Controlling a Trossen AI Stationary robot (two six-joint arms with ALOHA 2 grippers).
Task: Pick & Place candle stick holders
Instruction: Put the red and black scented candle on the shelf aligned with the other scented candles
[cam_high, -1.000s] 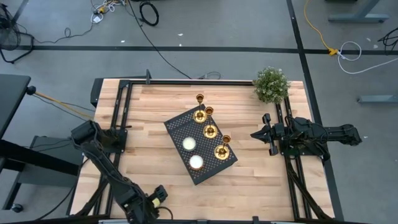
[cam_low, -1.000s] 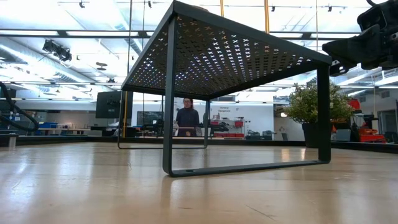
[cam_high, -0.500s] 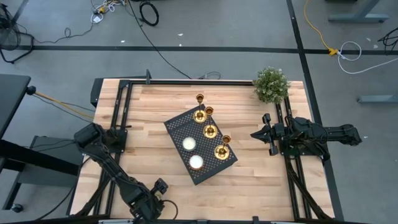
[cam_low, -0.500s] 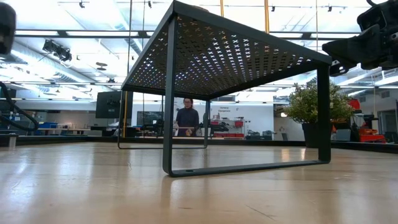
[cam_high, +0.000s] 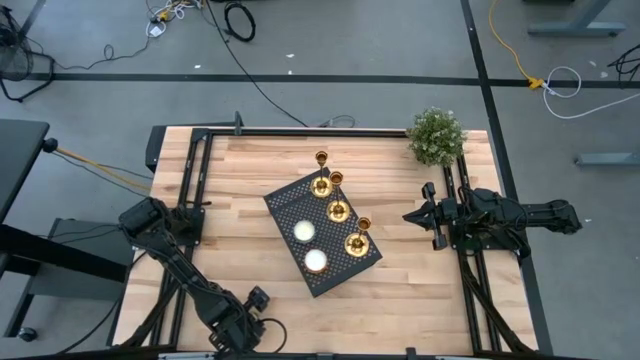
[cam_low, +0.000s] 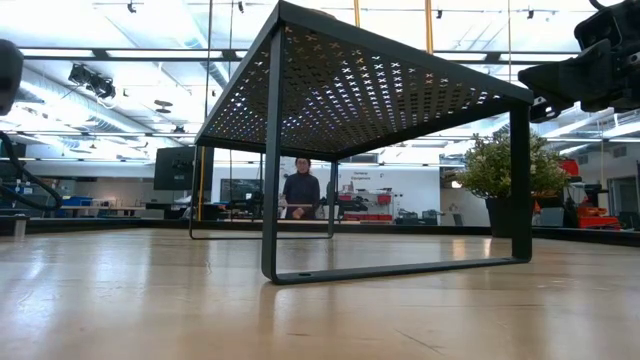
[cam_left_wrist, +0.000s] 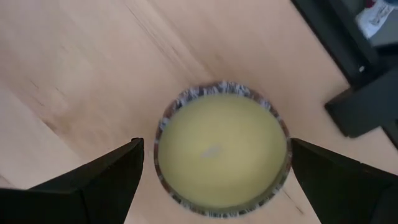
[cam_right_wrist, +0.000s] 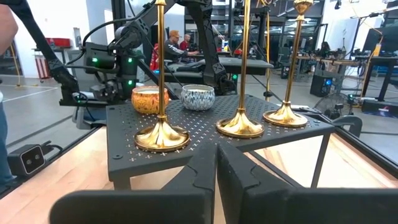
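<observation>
A: High view? Quick.
B: Three candle stick holders (cam_high: 338, 209) standing in a row on the black perforated riser (cam_high: 290, 208), two tealight candles (cam_high: 315, 261) beside them. Right gripper (cam_high: 415, 216) parked at the table's right edge, pinched closed, empty. Left gripper (cam_high: 258, 298) near the front edge, spread wide.
A: Low view?
B: Riser legs, plant (cam_low: 495, 165), a person far behind.
A: Left wrist?
B: Fingers straddle a yellowish candle cup (cam_left_wrist: 221, 150) on the wood, the item to pick.
A: Right wrist?
B: Faces the holders directly. Judging: pick begun; the left gripper must close on the candle cup. Candles crowd the riser.
</observation>
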